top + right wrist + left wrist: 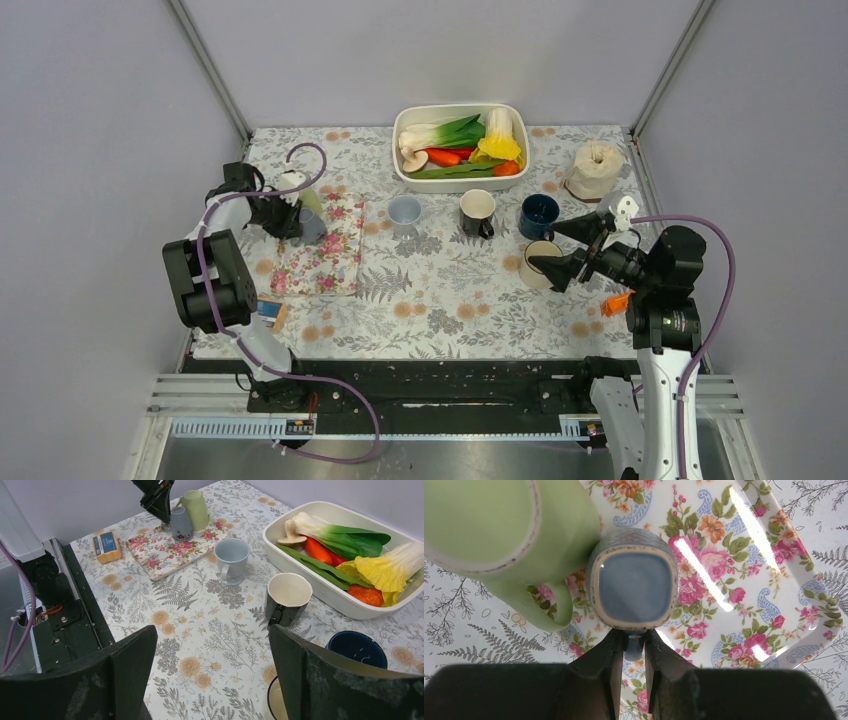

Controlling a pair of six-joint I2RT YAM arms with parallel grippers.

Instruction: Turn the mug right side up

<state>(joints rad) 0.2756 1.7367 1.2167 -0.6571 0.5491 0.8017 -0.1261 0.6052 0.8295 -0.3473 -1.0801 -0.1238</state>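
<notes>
A grey-blue mug stands upside down, base up, on a floral tray. A light green mug stands upside down right beside it. My left gripper is shut on the grey-blue mug's handle. In the top view the left gripper is at the tray's far left corner by the grey-blue mug. My right gripper is open and empty, hovering over the table on the right. The right wrist view shows the grey-blue mug and the green mug far off.
A light blue mug, a black mug, a dark blue mug and a cream mug stand upright mid-table. A white dish of vegetables is at the back, a cloth bundle at its right, a small box front left.
</notes>
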